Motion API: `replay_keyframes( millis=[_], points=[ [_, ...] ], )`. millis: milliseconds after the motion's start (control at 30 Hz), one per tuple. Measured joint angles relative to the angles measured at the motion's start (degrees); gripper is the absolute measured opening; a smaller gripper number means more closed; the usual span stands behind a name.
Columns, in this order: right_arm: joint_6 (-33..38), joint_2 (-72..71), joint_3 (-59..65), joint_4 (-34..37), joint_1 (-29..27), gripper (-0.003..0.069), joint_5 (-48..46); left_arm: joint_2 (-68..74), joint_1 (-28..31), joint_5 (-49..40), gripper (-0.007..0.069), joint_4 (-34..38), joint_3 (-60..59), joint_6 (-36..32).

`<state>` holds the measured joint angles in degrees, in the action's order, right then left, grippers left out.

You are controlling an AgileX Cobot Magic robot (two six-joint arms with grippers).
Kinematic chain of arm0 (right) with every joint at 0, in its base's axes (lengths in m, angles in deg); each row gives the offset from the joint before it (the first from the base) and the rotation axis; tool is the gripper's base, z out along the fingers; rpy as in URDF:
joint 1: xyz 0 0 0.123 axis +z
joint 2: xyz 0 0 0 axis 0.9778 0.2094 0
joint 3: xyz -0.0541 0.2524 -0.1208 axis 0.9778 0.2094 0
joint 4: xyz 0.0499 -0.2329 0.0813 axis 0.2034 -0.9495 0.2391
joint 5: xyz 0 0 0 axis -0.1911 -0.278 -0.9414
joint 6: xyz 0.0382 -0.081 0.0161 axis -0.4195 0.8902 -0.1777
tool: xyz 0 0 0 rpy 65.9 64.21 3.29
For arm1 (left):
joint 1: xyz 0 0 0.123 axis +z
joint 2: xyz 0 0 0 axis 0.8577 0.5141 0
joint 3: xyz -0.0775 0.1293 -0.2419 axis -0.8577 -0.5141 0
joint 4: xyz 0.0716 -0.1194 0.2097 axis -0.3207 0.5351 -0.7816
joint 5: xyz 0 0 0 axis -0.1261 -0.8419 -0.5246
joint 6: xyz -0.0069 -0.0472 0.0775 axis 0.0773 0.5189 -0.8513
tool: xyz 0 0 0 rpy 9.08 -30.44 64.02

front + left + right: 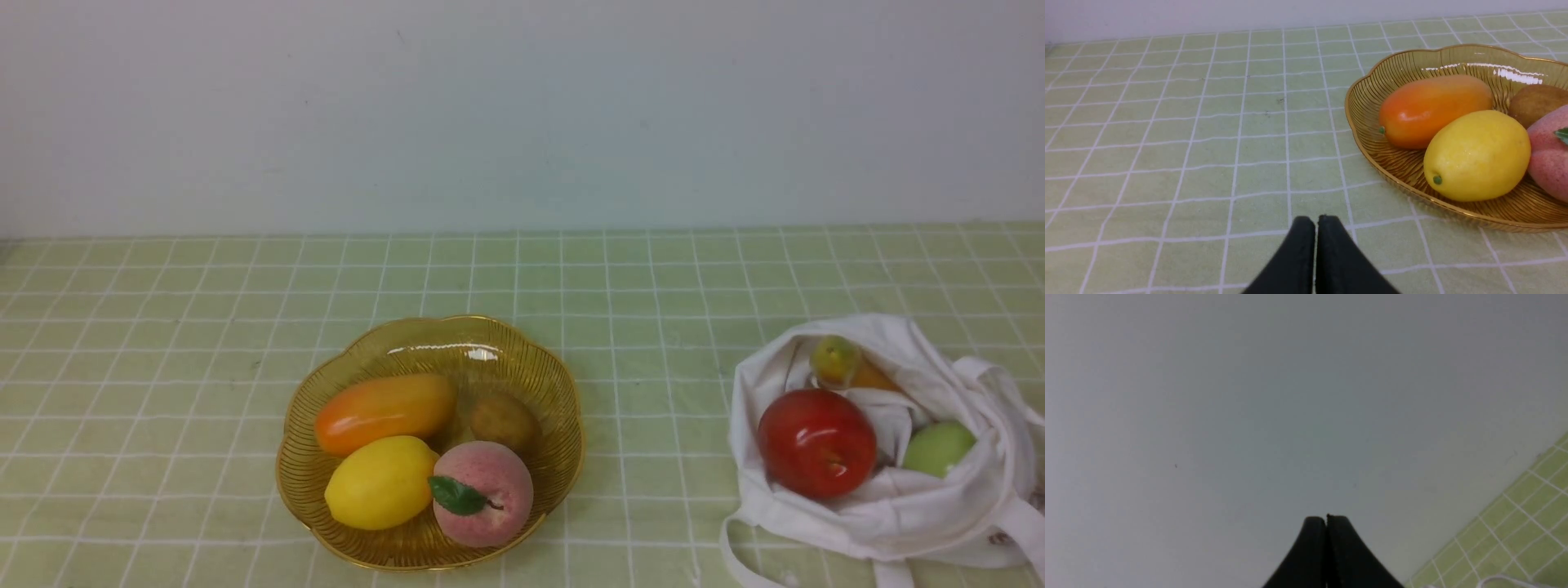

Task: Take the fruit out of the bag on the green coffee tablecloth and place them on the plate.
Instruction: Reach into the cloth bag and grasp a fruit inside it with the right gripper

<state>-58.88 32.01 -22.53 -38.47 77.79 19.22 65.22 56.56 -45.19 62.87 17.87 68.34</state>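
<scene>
A white cloth bag (939, 498) lies open at the right on the green checked tablecloth (653, 327). Inside it rest a red apple (816, 442), a pale green fruit (937, 448) and a small yellow-green fruit (833, 359). The amber ribbed plate (522, 359) stands left of centre. Neither arm shows in the front view. My left gripper (1316, 220) is shut and empty, low over the cloth beside the plate (1372, 98). My right gripper (1326, 518) is shut and empty, facing the wall, with a white bag strap (1502, 581) at the frame's corner.
The plate holds an orange mango-like fruit (384, 412), a yellow lemon (380, 482), a pink peach with a green leaf (482, 492) and a brown kiwi-like fruit (504, 421). A pale wall (522, 114) closes the far side of the table.
</scene>
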Motion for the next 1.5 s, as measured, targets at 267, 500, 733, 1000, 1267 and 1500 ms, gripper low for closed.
replay_keyframes(
  millis=[267, 500, 733, 1000, 1267, 1500],
  points=[
    [6.9, 12.1, -26.6, -13.8, 3.3, -0.0014, -30.8, 0.0, 0.0, 0.0, -0.0008, 0.0, 0.0, 0.0],
    [19.2, 34.9, -39.7, -18.6, 3.4, -0.0014, -57.3, 0.0, 0.0, 0.0, -0.0008, 0.0, 0.0, 0.0],
    [31.4, 54.6, -41.5, -9.1, 4.6, -0.0012, -58.1, 0.0, 0.0, 0.0, -0.0008, 0.0, 0.0, 0.0],
    [32.2, 64.3, -41.5, -8.6, 9.4, 0.0045, -52.1, 0.0, 0.0, 0.0, -0.0008, 0.0, 0.0, 0.0],
    [32.5, 69.6, -41.6, -10.6, 10.1, 0.0342, -44.1, 0.0, 0.0, 0.0, -0.0008, 0.0, 0.0, 0.0],
    [30.8, 76.1, -41.6, -10.1, 10.2, 0.0672, -35.6, 0.0, 0.0, 0.0, -0.0008, 0.0, 0.0, 0.0]
  ],
)
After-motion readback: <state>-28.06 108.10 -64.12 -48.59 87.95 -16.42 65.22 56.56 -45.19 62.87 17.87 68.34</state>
